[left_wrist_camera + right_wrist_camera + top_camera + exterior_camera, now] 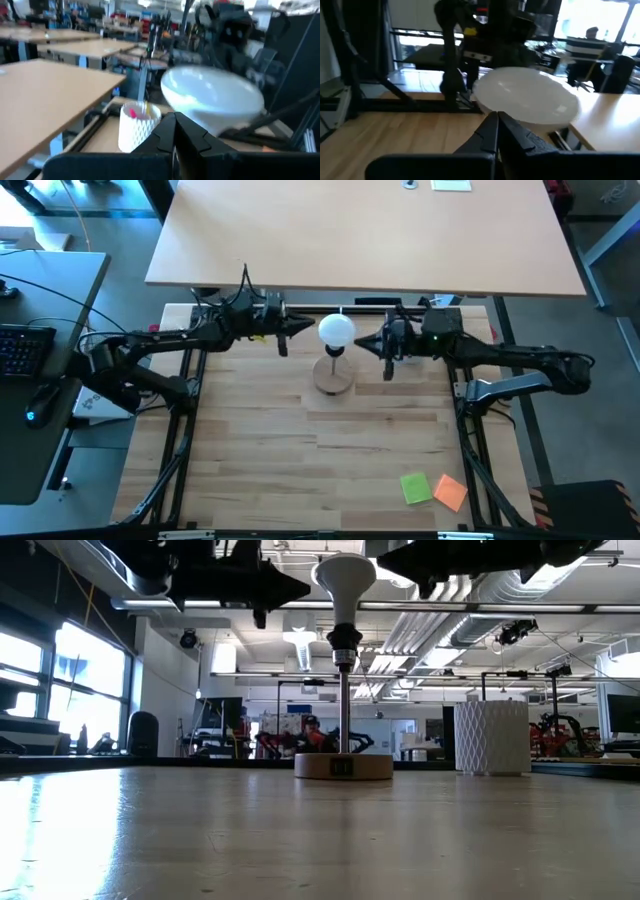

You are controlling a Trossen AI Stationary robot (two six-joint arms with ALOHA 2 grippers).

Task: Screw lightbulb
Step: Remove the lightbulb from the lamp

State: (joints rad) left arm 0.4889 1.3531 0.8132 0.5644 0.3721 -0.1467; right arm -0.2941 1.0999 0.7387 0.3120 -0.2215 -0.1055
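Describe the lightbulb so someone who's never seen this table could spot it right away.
At the far middle of the wooden table, between the two shut grippers, stands a round wooden lamp base. The lightbulb sits on top of its upright stem: a matte white globe, unlike the ribbed white cup nearby.

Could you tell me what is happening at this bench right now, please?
The lightbulb sits upright in the socket of a wooden lamp base at the table's far middle. Neither arm holds it: the left end effector and the right end effector hang on either side of the bulb, both shut and apart from it. A white cup stands nearby.
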